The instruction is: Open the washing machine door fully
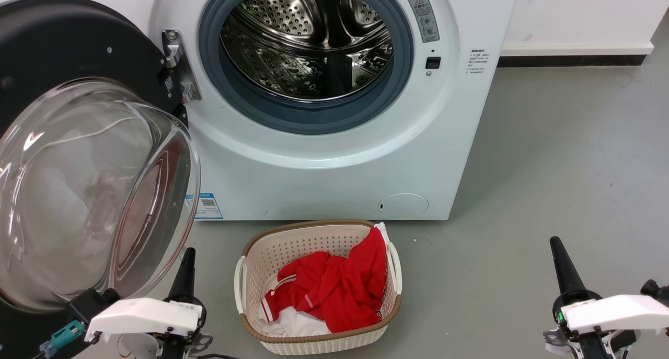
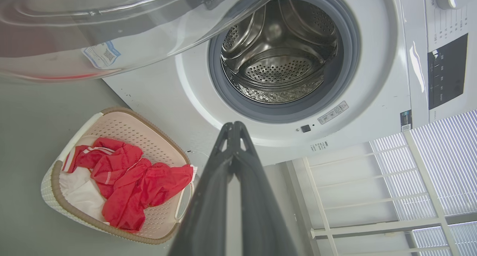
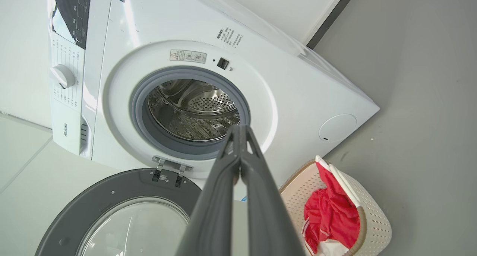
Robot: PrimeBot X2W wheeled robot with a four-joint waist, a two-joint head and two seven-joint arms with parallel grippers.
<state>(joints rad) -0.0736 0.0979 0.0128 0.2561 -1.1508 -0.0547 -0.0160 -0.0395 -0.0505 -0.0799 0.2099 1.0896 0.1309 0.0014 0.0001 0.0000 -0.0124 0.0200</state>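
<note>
Two dark-fingered grippers hang low as the washing machine door (image 1: 78, 50) stands swung out on its hinge (image 1: 177, 66) to the robot's left of the washing machine (image 1: 324, 165). Its inner face and bulging glass bowl (image 1: 89, 192) are turned toward the head camera, and the steel drum (image 1: 308, 40) is laid bare.

The left gripper (image 1: 188, 254) points up just beside the bowl's lower edge, fingers pressed together on nothing; in its wrist view the glass appears apart from the tips. The right gripper (image 1: 557, 246), likewise pinched closed and empty, sits well apart at the lower right. A beige laundry basket (image 1: 319, 227) holding a red garment (image 1: 334, 286) rests on the floor (image 1: 549, 165) in front of the machine, between the two arms.

The door looks rigid and fairly heavy, carried wholly by the hinge, so it should swing rather than flex. Its glossy black rim and smooth glass likely offer little grip, and the bowl seems the part to spare from knocks. A push with closed fingers on the rim, far from the hinge, would probably give the best leverage.
</note>
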